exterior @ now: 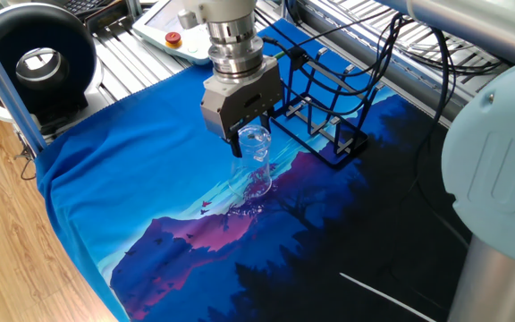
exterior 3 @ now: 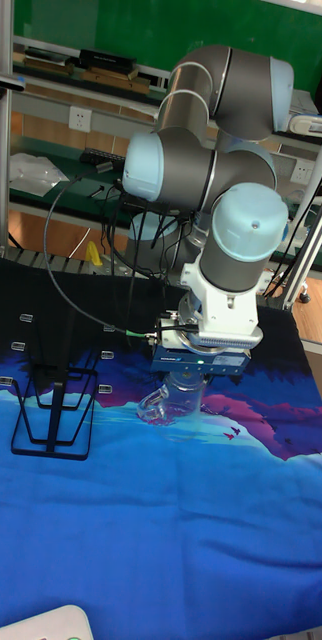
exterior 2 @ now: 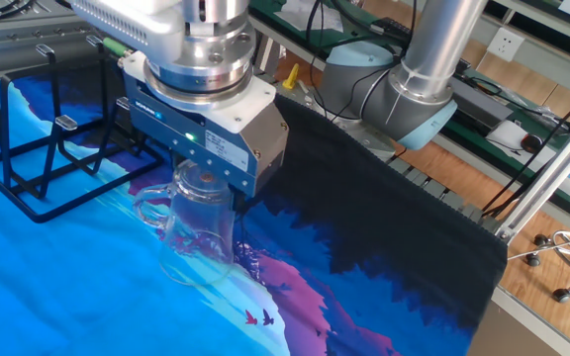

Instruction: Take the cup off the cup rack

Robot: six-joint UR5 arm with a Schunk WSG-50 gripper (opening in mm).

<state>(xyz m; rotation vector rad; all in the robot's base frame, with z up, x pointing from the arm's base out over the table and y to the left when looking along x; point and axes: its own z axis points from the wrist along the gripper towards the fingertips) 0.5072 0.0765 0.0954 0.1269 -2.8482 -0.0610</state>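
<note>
In one fixed view, the grey two-finger gripper (exterior: 249, 136) points straight down at the middle of the picture, its jaws closed on the round base of the small clear tapered cup (exterior: 256, 165), which hangs upside down with its mouth on or just above the blue mountain-print cloth (exterior: 132, 197); contact with the cloth cannot be told. The black wire cup rack with thin upright pegs (exterior: 322, 107) stands at 2 o'clock from the cup, near it but apart. A round black fan-like device (exterior: 36, 63) sits at 10 o'clock, well apart. In the other fixed view, the gripper (exterior 2: 204, 178) fills the upper left, clamped on the top of the inverted cup (exterior 2: 196, 225), whose handle juts toward 9 o'clock; the cup rack (exterior 2: 52, 138) lies at 10 o'clock, clear of the glass. In the tall fixed view, the grey-and-blue arm (exterior 3: 216, 150) bends down to the gripper (exterior 3: 193, 375), the cup (exterior 3: 171, 398) tilted beneath it, and the cup rack (exterior 3: 56, 395) stands at 9 o'clock, separate.
</note>
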